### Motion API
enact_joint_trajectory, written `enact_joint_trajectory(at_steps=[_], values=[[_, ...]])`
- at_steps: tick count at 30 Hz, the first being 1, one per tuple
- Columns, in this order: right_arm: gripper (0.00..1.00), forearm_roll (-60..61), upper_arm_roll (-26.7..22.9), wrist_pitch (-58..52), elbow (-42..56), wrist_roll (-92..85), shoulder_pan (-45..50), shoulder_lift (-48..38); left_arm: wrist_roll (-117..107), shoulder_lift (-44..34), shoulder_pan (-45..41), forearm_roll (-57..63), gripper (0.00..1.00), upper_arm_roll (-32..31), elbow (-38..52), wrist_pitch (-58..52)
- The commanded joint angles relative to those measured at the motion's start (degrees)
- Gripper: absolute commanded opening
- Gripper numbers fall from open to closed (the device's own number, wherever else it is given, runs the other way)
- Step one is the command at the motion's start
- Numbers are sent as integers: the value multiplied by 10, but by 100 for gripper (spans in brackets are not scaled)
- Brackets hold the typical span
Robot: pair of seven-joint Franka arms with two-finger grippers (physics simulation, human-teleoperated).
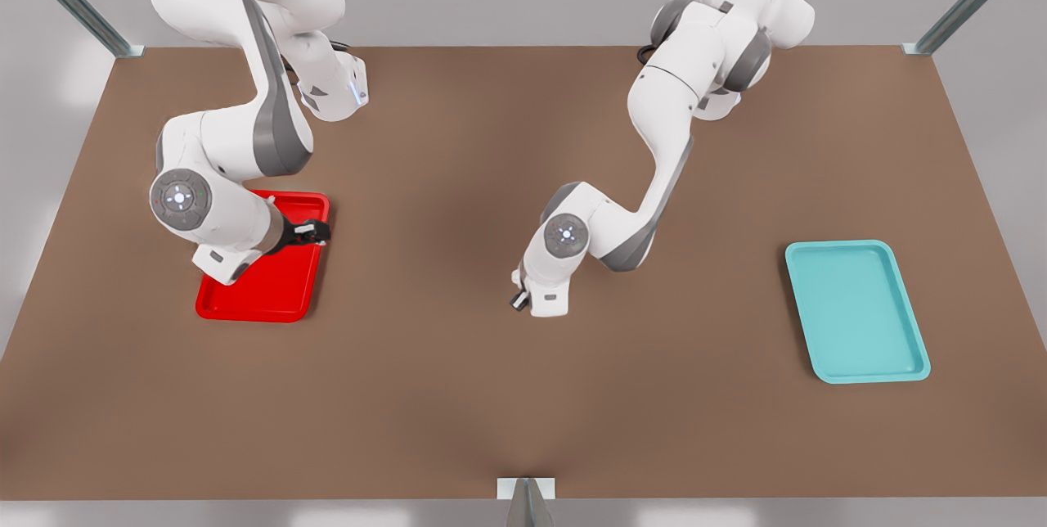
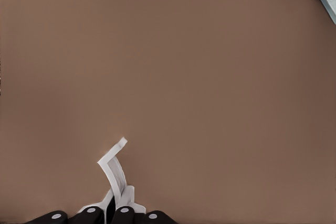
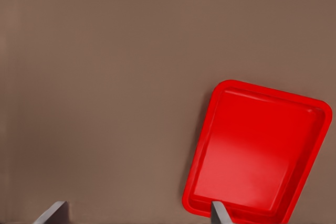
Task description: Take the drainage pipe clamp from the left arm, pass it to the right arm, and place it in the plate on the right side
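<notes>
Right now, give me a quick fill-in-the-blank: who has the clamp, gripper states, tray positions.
1. The left gripper holds the drainage pipe clamp over the bare ____.
2. The right gripper hangs over the plate with its fingers ____.
3. In the front view, the teal tray lies on the picture's ____ side.
Missing words: table; open; right.

The drainage pipe clamp (image 2: 115,174) runs off the left wrist view's edge between the left gripper (image 2: 107,216) fingers.
</notes>
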Motion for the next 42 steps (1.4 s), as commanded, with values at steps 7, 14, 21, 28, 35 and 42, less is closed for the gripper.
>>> enact_joint_trajectory(at_steps=[7,14,21,28,35,42], values=[[100,224,1,294,-23,-317,111,79,-495,1,-4,-1,21,-9,12,-9],[100,263,0,488,-212,-421,150,-19,-545,11,-6,0,21,-18,13,-33],[100,264,0,571,-252,-350,211,-3,-575,27,-5,0,21,-17,38,4],[100,263,-1,585,-241,-331,227,26,-575,24,-4,0,21,-17,38,-2],[100,261,-1,593,-230,-333,236,52,-576,24,-5,0,21,-19,38,-1],[100,262,-1,620,-218,-334,244,85,-577,23,-6,0,21,-18,38,-3]])
